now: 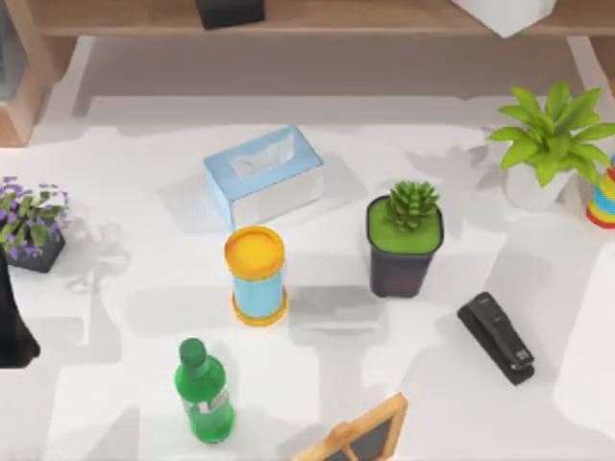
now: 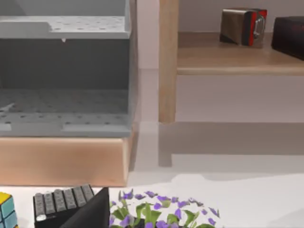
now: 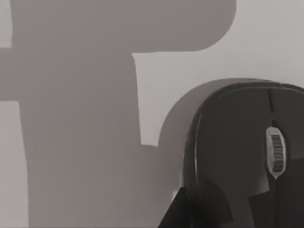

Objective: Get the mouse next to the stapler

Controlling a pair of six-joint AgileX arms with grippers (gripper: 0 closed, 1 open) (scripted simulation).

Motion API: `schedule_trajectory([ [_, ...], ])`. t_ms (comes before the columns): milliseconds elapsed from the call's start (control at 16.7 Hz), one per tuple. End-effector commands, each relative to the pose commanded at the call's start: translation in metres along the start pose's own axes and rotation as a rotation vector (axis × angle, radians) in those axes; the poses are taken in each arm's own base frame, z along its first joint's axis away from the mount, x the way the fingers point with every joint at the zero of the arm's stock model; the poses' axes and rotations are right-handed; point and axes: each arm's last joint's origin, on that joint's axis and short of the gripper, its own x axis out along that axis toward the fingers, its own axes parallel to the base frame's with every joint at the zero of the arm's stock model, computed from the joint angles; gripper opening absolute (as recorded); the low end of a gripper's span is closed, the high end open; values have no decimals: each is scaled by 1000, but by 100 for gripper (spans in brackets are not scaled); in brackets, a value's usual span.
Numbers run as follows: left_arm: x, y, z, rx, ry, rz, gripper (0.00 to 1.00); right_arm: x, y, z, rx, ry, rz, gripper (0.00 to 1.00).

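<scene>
The black stapler (image 1: 495,338) lies slantwise on the white table (image 1: 317,384) at the right, in front of the black square pot. In the right wrist view the dark mouse (image 3: 242,152) with its grey scroll wheel sits very close, its shadow falling on the table beside it. A dark part of my right gripper (image 3: 190,213) overlaps the mouse's edge; whether it holds the mouse is unclear. My left arm (image 1: 12,327) rests at the table's left edge, beside the purple flowers.
Between the arms stand a tissue box (image 1: 262,175), a yellow-lidded can (image 1: 256,275), a green bottle (image 1: 204,392), a succulent in a black pot (image 1: 405,245) and a wooden-framed board (image 1: 360,437). A leafy plant (image 1: 550,144) is at the back right, purple flowers (image 1: 31,226) at the left.
</scene>
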Motion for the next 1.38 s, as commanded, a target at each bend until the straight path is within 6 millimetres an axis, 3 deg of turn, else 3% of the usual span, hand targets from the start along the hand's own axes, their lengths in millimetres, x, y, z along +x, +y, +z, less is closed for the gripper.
schedule_trajectory([
  [480,0,0,0,0,0,0,100,-4,-3,0,7,-6,4,0],
  [720,0,0,0,0,0,0,100,-36,-13,-9,33,-54,62,0],
  [900,0,0,0,0,0,0,100,-74,-8,-19,33,-137,113,0],
  [1140,0,0,0,0,0,0,100,-118,21,-33,-15,-257,168,0],
  [1380,0,0,0,0,0,0,100,-132,45,-50,-39,-278,192,0],
])
